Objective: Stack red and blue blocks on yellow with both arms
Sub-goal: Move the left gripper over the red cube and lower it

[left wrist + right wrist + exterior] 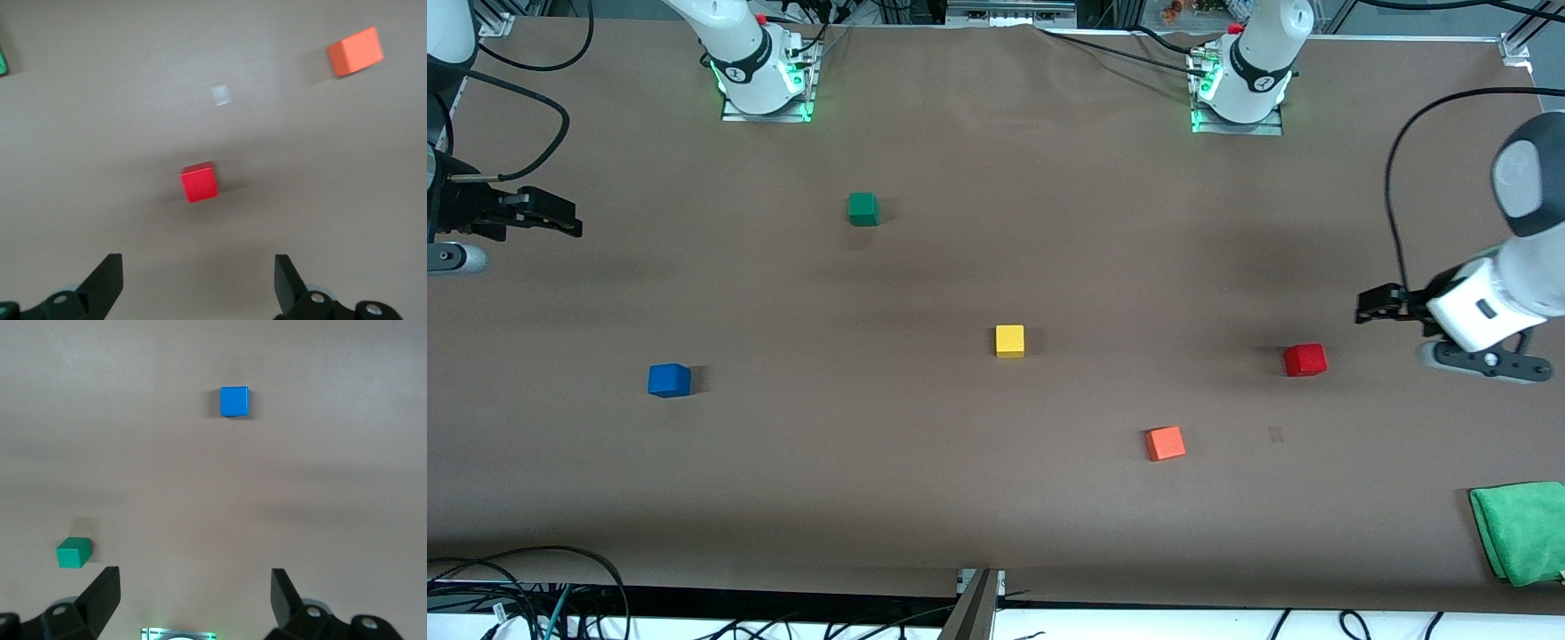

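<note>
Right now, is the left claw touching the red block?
Apart. In the left wrist view the open left claw hangs above the table with bare surface showing between its fingers and the red block.

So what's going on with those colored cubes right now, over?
Both tools open, empty: left tool up by red block, right tool at table's end. Blue block, yellow untouched, apart. Nothing stacked. Orange cube off to the side.

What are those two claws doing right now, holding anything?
Left gripper: open, holding nothing, up over the table by the red block.
Right gripper: open, holding nothing, at the right arm's end of the table.
</note>
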`<state>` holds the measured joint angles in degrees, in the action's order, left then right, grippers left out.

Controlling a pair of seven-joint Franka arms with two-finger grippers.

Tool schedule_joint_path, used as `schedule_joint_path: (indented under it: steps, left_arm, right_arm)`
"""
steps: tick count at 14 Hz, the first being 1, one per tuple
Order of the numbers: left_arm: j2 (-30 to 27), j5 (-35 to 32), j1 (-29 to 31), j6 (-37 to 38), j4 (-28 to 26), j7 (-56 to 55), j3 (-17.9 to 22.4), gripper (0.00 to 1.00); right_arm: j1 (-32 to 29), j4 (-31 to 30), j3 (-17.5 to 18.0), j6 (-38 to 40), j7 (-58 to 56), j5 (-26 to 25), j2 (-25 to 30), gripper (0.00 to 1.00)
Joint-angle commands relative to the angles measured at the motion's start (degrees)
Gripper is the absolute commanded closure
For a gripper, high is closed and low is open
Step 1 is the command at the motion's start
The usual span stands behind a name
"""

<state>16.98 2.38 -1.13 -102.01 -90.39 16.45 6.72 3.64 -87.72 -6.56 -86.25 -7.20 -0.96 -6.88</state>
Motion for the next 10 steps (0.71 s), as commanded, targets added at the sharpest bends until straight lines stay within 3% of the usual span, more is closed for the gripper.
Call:
schedule_joint_path:
  steps: [1,4,10]
  left_arm:
    - [-0.6,-0.2,0.3,-7.1,-5.1,1.4,-0.3,0.0]
    - [-0.3,-0.2,0.3,-18.6,-12.1,0.2,-0.6,0.0]
    - [1.8,-0.2,-0.7,-26.6,-15.2,-0.4,-0.6,0.0]
  right_arm:
    - [-0.6,1.2,0.3,0.0,-0.4,0.1,-0.5,0.0]
    - [-0.6,1.2,0.3,-0.1,-0.4,0.2,-0.6,0.0]
    - [-0.6,1.2,0.3,-0.1,-0.4,0.1,-0.7,0.0]
